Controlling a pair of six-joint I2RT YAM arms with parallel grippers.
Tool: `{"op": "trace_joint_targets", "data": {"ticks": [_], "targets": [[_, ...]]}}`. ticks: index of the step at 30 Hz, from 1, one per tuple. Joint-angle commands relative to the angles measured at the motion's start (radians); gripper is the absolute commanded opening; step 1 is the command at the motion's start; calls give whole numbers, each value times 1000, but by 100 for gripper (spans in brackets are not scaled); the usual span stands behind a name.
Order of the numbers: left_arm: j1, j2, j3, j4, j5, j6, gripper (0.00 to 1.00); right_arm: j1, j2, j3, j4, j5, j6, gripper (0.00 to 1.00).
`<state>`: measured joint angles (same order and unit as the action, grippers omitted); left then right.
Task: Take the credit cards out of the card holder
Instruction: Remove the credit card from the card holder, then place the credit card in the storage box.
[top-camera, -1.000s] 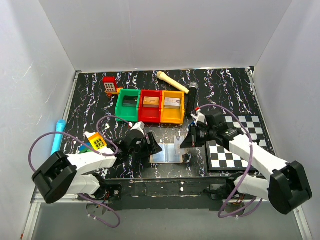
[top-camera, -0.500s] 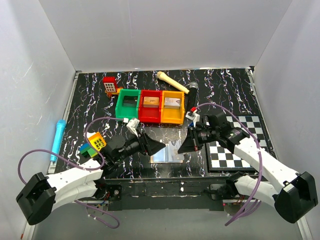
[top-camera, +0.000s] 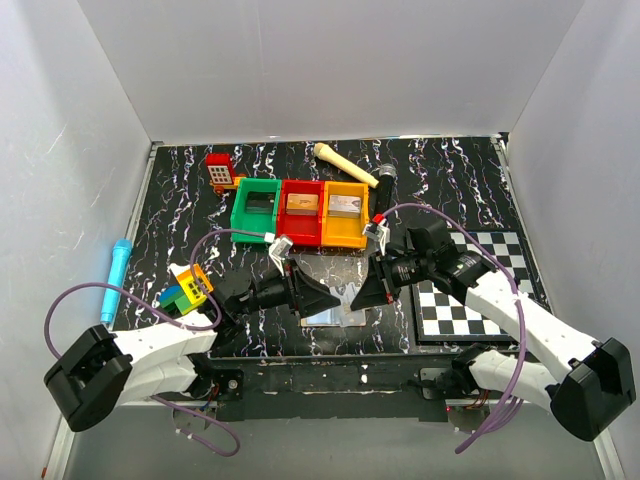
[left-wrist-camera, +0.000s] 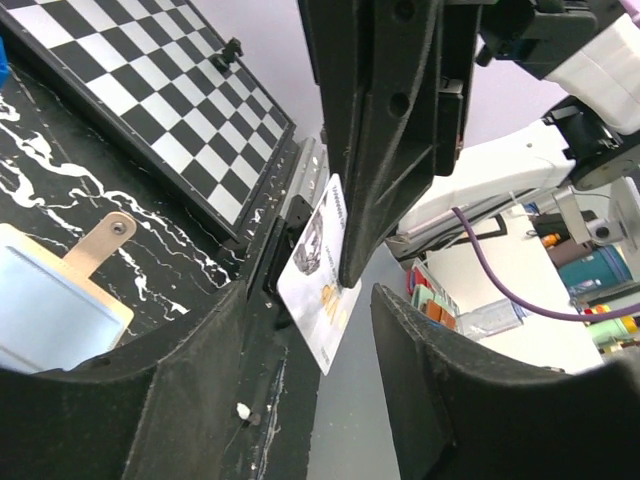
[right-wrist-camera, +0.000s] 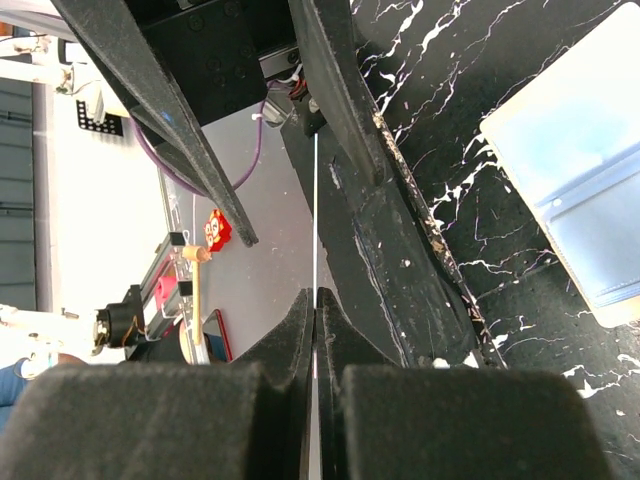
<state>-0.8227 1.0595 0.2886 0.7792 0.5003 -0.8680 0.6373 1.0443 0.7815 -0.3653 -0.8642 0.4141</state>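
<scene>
Behind right gripper (left-wrist-camera: 345, 268), credit card (left-wrist-camera: 316, 300) half hidden

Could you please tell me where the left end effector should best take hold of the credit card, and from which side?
I would take the credit card by its free printed end, pinching its two flat faces, coming in opposite the right end effector, which is shut on the other end. It is thin and held on edge, so only the faces give purchase.
</scene>
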Motion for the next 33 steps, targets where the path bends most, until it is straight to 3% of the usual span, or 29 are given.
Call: {"op": "trace_joint_targets", "data": {"ticks": [1,5,13,25,33], "targets": [[2,4,0,68,52,-11,50,5,13,47,19,-56,-15,1],[4,11,9,80,67,-14,44,7,19,50,22,-67,-12,1],[4,23,20,77,109,-8,17,12,22,58,22,-62,-12,1],[3,17,37,32,126,15,0,12,5,62,25,-61,0,1],[4,13,58,-20,132,35,0,12,-13,67,16,-44,8,35]]}}
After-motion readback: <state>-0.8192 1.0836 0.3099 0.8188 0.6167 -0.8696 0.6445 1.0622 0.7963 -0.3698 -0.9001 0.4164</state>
